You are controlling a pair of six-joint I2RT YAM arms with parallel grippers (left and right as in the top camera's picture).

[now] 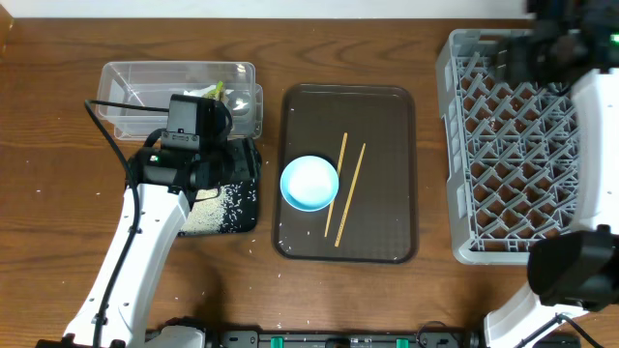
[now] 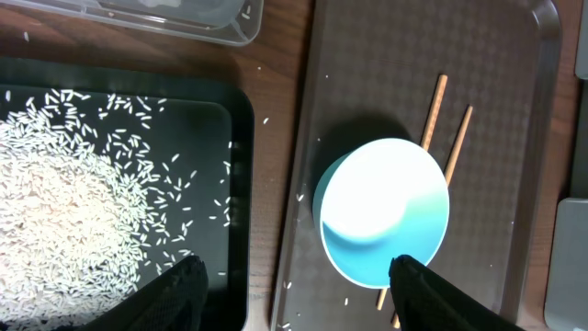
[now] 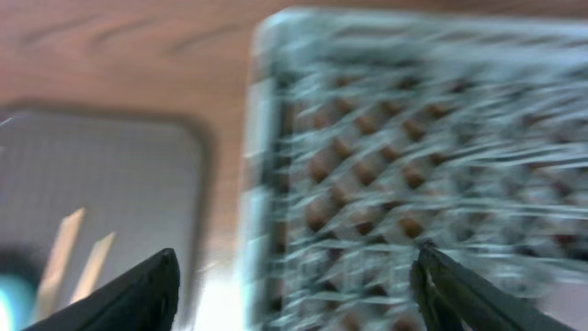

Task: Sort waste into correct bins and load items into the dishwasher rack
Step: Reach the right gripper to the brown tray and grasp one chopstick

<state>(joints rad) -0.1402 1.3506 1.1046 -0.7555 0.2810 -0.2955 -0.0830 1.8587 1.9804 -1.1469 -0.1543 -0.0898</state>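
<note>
A pale blue-white bowl and two wooden chopsticks lie on the dark brown serving tray. The shallow black tray holds white rice grains. The clear tub behind it holds the crumpled wrapper. My left gripper is open and empty, high over the black tray's right edge. In the left wrist view the gripper spans from the rice to the bowl. My right gripper is open and empty over the grey rack. The right wrist view is blurred, with its gripper above the rack's left wall. The plate and cups are out of view.
Stray rice grains lie on the wood and on the brown tray between the black tray and the bowl. The chopsticks partly pass under the bowl. The rack fills the table's right side.
</note>
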